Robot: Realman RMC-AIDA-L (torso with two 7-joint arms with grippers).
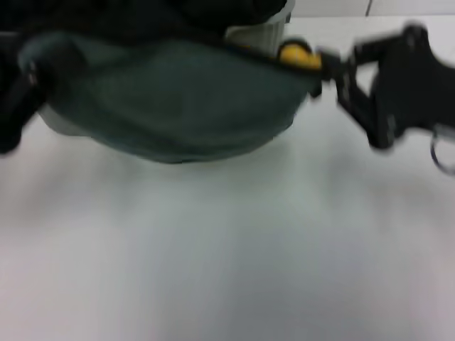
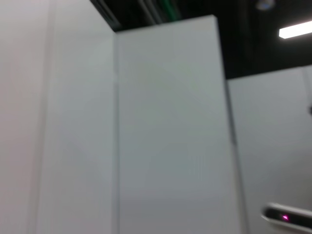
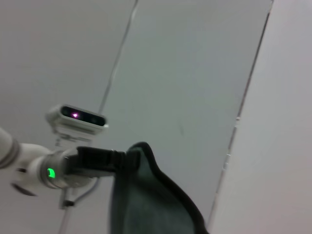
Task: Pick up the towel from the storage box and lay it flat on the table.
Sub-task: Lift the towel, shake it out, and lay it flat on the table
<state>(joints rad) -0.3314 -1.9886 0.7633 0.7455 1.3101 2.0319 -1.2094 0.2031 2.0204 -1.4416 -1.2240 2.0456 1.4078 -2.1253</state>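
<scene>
Towel [image 1: 178, 106] hangs stretched betw. both end effectors above tabletop [image 1: 227, 270], in front of storage box [image 1: 263, 32]. Left end effector [image 1: 18, 99] & right end effector [image 1: 328, 69] each clamp a corner. Lower evenly, keep tension, let bottom edge touch first.

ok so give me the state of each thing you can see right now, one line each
towel: lifted, stretched between both grippers, sagging in the middle, yellow reverse showing at one corner.
storage box: upright on the table behind the towel, mostly hidden.
table: bare in front.
left gripper: holding the towel's left end.
right gripper: shut on the towel's right corner.
</scene>
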